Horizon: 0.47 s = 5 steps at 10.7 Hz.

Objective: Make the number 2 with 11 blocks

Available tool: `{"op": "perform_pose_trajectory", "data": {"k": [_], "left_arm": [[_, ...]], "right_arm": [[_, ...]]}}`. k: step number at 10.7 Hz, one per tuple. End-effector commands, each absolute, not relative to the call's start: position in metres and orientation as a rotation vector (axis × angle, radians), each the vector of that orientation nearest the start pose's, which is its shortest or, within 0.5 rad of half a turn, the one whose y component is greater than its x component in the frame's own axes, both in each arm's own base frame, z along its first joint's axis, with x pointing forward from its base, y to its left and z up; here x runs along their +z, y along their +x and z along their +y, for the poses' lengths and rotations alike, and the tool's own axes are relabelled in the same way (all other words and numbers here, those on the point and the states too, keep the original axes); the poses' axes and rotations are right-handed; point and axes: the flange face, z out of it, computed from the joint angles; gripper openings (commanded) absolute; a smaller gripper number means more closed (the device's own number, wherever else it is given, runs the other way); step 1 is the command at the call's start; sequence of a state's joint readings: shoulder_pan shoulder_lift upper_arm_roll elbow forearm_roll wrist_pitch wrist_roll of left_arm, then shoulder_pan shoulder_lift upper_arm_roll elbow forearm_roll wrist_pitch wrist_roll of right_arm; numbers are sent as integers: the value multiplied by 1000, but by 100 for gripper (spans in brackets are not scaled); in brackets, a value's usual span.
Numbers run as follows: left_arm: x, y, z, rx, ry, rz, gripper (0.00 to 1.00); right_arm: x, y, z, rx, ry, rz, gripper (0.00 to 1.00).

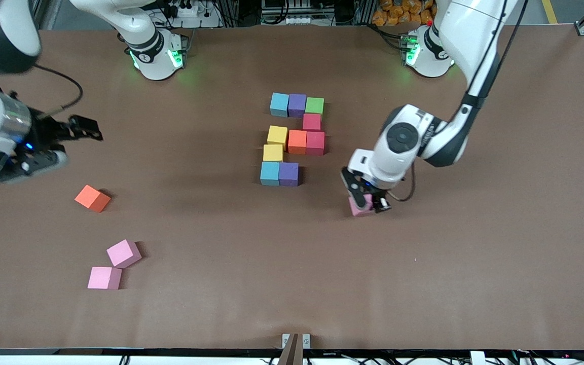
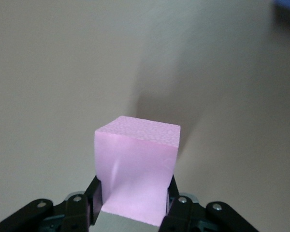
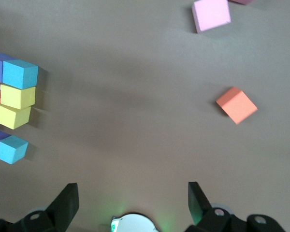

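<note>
Left gripper [image 1: 366, 202] is clamped on a pink block [image 1: 359, 207], low over the table [image 1: 474, 253] toward the left arm's end, just off the unfinished number 2 [image 1: 294, 139]. In the left wrist view the pink block [image 2: 135, 169] sits pinched between both fingers [image 2: 94, 200], its sides dented inward; whether its base touches the table can't be told.

Right gripper [image 1: 76, 133] has its jaws spread wide and holds nothing — it is moving over the right arm's end of the table, fingers [image 3: 65, 205] well apart in the right wrist view.

The digit so far has ten cubes:
- top row, farthest from the front camera: light blue [image 1: 279, 104], purple [image 1: 297, 105], green [image 1: 315, 106]
- second row: a crimson block [image 1: 312, 121] under the green
- third row: yellow [image 1: 277, 136], orange [image 1: 297, 141], crimson [image 1: 315, 142]
- fourth row: yellow [image 1: 272, 152]
- bottom row: light blue [image 1: 269, 173], purple [image 1: 288, 174] — the spot beside that purple, toward the left arm's end, is still unfilled.

Loose cubes toward the right arm's end: an orange one [image 1: 92, 198], tilted, and nearer the front camera two pink ones — one rotated [image 1: 123, 253], one square [image 1: 104, 278], touching at a corner.
</note>
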<state>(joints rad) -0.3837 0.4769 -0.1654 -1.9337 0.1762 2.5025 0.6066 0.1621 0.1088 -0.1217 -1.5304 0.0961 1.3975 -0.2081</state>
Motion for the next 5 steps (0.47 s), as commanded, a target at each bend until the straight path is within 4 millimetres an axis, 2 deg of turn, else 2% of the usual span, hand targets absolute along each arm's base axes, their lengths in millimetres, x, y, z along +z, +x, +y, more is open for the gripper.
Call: {"op": "perform_pose_trajectory", "data": {"k": [1, 3, 5], "left_arm": [[256, 522, -355, -150, -2399, 1933, 43], [257, 510, -376, -158, -2363, 1973, 43], [250, 497, -402, -157, -2323, 2022, 44]], "right_arm": [[577, 557, 28, 353, -3032, -315, 100], [581, 561, 19, 343, -3044, -303, 100], [615, 567, 9, 227, -3082, -100, 100]]}}
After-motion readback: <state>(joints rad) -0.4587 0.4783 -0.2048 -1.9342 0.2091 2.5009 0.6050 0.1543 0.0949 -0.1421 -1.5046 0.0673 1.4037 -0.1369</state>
